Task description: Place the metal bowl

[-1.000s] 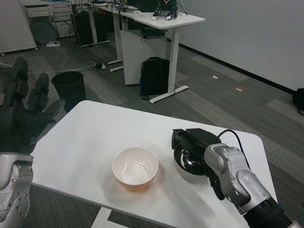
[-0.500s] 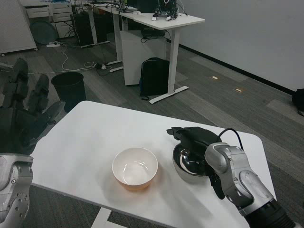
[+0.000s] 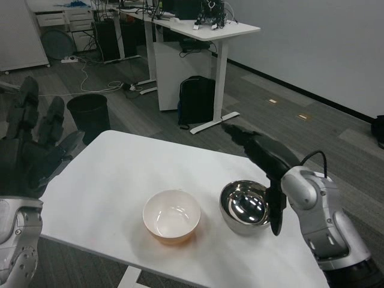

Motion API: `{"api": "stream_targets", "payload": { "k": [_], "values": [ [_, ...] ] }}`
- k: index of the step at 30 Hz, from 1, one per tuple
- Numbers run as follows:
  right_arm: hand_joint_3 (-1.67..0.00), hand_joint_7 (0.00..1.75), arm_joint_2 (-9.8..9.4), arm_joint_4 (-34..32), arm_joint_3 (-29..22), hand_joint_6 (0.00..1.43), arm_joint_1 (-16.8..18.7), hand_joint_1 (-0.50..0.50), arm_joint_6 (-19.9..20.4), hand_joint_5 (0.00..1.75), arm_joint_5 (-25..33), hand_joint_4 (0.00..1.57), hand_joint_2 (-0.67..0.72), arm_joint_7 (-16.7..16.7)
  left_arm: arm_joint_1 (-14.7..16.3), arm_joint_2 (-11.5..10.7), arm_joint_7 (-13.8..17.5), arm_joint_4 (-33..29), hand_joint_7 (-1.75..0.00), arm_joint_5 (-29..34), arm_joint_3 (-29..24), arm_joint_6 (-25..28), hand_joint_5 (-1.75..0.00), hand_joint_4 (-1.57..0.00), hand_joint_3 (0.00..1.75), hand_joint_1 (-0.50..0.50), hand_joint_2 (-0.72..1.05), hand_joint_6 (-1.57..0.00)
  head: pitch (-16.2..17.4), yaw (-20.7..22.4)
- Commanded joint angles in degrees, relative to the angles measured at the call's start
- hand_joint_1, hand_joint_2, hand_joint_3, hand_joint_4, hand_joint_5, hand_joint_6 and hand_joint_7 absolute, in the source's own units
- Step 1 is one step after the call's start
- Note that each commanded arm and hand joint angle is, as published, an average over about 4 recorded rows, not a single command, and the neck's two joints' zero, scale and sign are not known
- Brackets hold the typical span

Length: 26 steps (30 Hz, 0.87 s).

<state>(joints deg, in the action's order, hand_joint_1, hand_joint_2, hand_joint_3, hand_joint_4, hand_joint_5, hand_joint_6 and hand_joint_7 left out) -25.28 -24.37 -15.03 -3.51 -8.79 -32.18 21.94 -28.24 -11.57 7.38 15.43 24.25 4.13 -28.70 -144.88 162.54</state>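
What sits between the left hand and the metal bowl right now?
In the head view, the white bowl stands on the table between the raised left hand and the metal bowl; otherwise only bare tabletop.

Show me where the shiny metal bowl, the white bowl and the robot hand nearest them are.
metal bowl (image 3: pixel 244 206), head view, on its shiny inner wall.
white bowl (image 3: pixel 171 215), head view, on its inside bottom.
right robot hand (image 3: pixel 264 155), head view, on the middle of the black open hand above the metal bowl.
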Motion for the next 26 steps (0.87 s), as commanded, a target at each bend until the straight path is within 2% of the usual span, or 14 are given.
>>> {"api": "stream_targets", "payload": {
  "k": [1, 4, 12, 18, 26],
  "values": [
    [0.0, 0.0, 1.46, -1.4, -5.5, 0.0, 0.4, -0.46, 4.4, 0.0, 5.4, 0.0, 0.68, -3.5, -0.2, -0.1, 0.2, 0.2, 0.0, 0.5, -0.1, -0.6, 0.0, 0.0, 0.0, -0.5, 1.05, 0.0, 0.0, -0.2],
    [0.0, 0.0, 2.51, -1.5, -10.0, 0.0, 0.3, -0.46, 7.6, 0.0, 12.0, 0.0, 0.66, -6.1, -0.2, -0.1, 0.2, 0.2, 0.0, 0.5, -0.2, -0.6, 0.0, 0.0, 0.0, -0.5, 1.05, 0.0, -0.2, -0.4],
    [0.0, 0.0, 2.86, -1.9, -18.1, 0.0, -0.7, -0.46, 13.1, 0.0, 23.8, 0.0, 0.66, -10.0, -0.1, -0.1, 0.2, 0.0, 0.0, 0.5, -0.4, -0.6, 0.0, 0.0, 0.0, -0.5, 1.05, 0.0, -0.9, -0.7],
    [0.0, 0.0, 3.04, -0.8, -18.5, 0.0, -0.6, -0.46, 14.9, 0.0, 26.8, 0.0, 0.66, -11.8, -0.2, -0.1, 0.2, 0.0, 0.0, 0.5, -0.1, -0.6, 0.0, 0.0, 0.0, -0.5, 1.05, 0.0, -1.7, -0.8],
    [0.0, 0.0, 2.89, 0.6, -17.1, 0.0, -0.7, -0.46, 17.3, 0.0, 27.8, 0.0, 0.66, -13.5, -0.5, 0.1, 0.2, 0.2, 0.0, 0.5, 0.3, -0.6, 0.0, 0.0, 0.0, -0.5, 1.05, 0.0, -2.0, -0.8]
  ]
}}
